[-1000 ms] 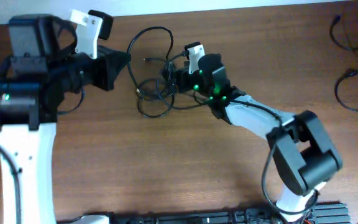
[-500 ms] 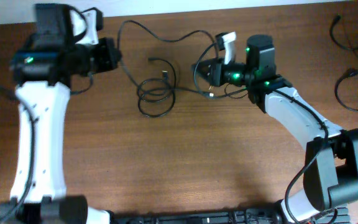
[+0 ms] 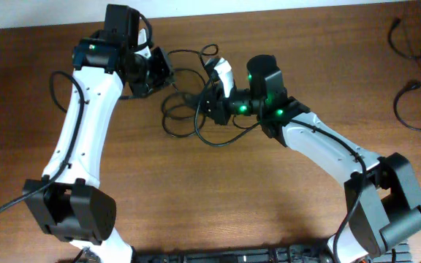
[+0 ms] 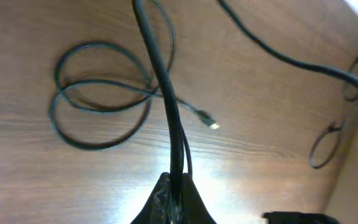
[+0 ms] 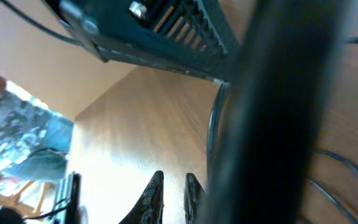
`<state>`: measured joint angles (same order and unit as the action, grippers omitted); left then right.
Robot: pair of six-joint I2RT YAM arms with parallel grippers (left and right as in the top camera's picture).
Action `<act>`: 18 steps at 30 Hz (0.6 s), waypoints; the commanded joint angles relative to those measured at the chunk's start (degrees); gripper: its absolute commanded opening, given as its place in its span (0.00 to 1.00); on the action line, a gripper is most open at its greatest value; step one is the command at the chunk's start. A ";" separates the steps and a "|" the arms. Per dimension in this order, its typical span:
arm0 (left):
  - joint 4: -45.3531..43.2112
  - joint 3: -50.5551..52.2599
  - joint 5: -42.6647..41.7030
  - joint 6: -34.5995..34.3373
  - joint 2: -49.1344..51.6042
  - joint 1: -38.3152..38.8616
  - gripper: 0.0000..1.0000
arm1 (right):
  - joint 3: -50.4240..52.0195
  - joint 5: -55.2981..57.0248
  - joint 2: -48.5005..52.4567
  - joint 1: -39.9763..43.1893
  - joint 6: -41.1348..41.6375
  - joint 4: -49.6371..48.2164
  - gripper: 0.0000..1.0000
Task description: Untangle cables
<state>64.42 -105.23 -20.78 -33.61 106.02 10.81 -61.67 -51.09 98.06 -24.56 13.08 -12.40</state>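
Note:
The cables (image 3: 185, 120) are thin black cords lying in overlapping loops on the wooden table (image 3: 196, 204), between my two grippers. My left gripper (image 3: 159, 73) is at the tangle's upper left. In the left wrist view it (image 4: 173, 190) is shut on one cord (image 4: 160, 81), which runs away over a double coil (image 4: 98, 99) and past a small plug (image 4: 211, 124). My right gripper (image 3: 209, 104) is at the tangle's right side. Its jaws (image 5: 173, 190) are drawn together to a narrow slit with nothing visible in it. A blurred black cord (image 5: 278, 112) passes close beside them.
Two more black cords (image 3: 408, 95) lie apart at the table's far right edge, one (image 3: 404, 36) nearer the back. The left arm's white link (image 3: 79, 139) crosses the table's left side. A dark slotted housing (image 5: 160, 31) hangs over the right wrist view.
The left arm has swung right, carrying its cord in toward the tangle. The right arm pulled right, then came back left to the tangle, and its jaws have closed.

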 commanded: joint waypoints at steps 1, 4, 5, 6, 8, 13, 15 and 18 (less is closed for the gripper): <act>1.01 -0.57 2.27 9.31 -0.04 0.07 0.00 | -0.15 2.03 -0.57 2.08 -0.90 0.96 0.11; 0.61 -0.57 -5.95 12.26 -0.04 0.39 0.00 | -0.15 5.73 -0.28 2.03 -4.15 5.99 0.13; 0.57 -0.57 -8.11 12.24 -0.04 0.42 0.00 | -0.15 5.68 -0.24 2.01 -4.31 7.13 0.14; 0.57 -0.57 -8.11 12.26 -0.04 0.57 0.00 | -0.15 5.66 -0.24 1.75 -4.31 7.13 0.14; -0.07 -0.57 -8.11 12.22 -0.04 0.68 0.00 | -0.15 5.25 -0.24 0.04 -4.31 7.10 0.14; -0.72 -0.57 2.27 12.24 -0.04 0.66 0.00 | -0.15 5.22 -0.24 -1.64 -4.28 7.10 0.16; -0.76 -0.57 2.62 11.80 -0.04 0.68 0.00 | -0.15 5.03 -0.24 -1.70 -4.28 7.10 0.18; -0.96 -0.57 1.31 7.54 -0.04 0.98 0.00 | -0.15 5.11 -0.24 -1.70 -4.31 7.10 0.19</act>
<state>63.83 -105.23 -18.94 -23.16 106.02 11.22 -61.69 -45.91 98.04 -25.89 9.43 -5.13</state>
